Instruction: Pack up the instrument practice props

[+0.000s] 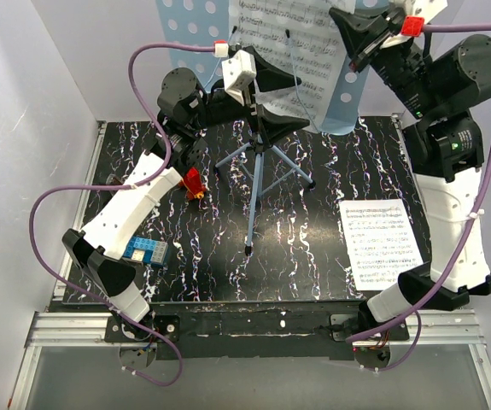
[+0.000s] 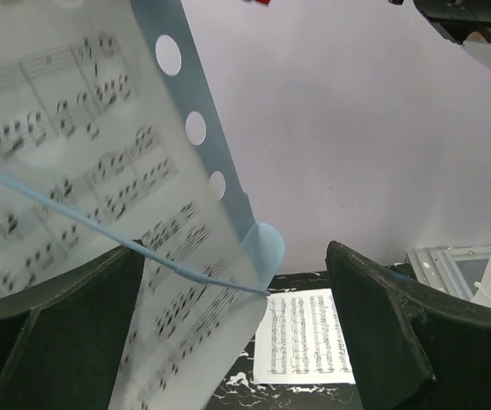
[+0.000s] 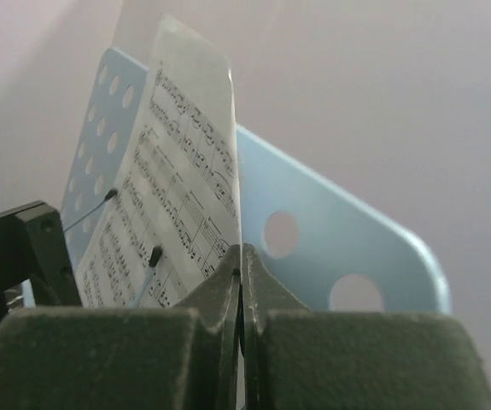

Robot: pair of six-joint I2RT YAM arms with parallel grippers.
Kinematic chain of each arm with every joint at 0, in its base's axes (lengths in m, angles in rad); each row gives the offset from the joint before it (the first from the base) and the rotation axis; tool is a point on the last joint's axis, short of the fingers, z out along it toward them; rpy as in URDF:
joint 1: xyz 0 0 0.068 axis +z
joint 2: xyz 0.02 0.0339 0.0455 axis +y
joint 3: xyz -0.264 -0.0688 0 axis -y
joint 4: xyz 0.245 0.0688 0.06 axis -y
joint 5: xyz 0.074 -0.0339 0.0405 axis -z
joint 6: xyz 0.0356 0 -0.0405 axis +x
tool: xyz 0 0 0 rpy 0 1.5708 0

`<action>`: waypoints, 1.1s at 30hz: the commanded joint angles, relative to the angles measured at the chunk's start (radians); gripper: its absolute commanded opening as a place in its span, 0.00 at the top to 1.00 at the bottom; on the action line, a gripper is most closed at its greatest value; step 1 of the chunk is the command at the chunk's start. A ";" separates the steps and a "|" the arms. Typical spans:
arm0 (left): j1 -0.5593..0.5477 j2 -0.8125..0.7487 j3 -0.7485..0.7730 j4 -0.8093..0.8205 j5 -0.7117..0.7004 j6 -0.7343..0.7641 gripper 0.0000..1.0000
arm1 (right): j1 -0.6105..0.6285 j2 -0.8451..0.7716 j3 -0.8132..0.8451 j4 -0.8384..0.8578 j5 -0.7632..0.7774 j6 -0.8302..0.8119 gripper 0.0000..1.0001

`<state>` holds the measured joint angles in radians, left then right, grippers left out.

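Note:
The light-blue music stand stands at the table's far middle on its thin pole and tripod legs. Its perforated desk plate carries a white sheet-music page. My right gripper is shut on that page's right edge; in the right wrist view the gripper pinches the page in front of the plate. My left gripper is open at the plate's lower edge. In the left wrist view the gripper straddles the page and plate. A second page lies flat at the right.
A small red object and a blue block lie on the black marbled table at the left, beside my left arm. White walls close in the left side and the back. A thin blue retainer wire crosses the page.

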<state>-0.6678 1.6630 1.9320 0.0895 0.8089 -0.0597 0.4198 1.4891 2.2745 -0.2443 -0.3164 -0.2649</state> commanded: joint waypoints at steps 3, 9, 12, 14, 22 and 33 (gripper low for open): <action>-0.006 -0.025 0.042 0.016 -0.008 0.017 0.14 | 0.000 0.039 0.193 0.091 0.103 -0.134 0.99; -0.006 -0.016 0.055 0.015 0.004 0.017 0.14 | 0.002 -0.003 0.207 0.123 0.108 -0.249 0.99; -0.007 -0.016 0.055 0.012 -0.001 0.027 0.14 | -0.003 -0.026 0.209 0.157 0.148 -0.338 0.99; -0.006 -0.017 0.053 0.003 -0.007 0.043 0.14 | -0.013 -0.024 0.247 0.178 0.164 -0.387 0.99; -0.007 -0.019 0.062 -0.027 -0.011 0.092 0.14 | -0.058 -0.055 0.302 0.218 0.191 -0.648 0.99; -0.001 -0.034 0.047 -0.040 -0.056 0.107 0.06 | -0.334 -0.205 0.151 0.186 0.212 -0.668 0.99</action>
<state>-0.6697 1.6630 1.9663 0.0555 0.7986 0.0338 0.1436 1.3613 2.5217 -0.0658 -0.1505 -0.9100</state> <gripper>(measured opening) 0.918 0.021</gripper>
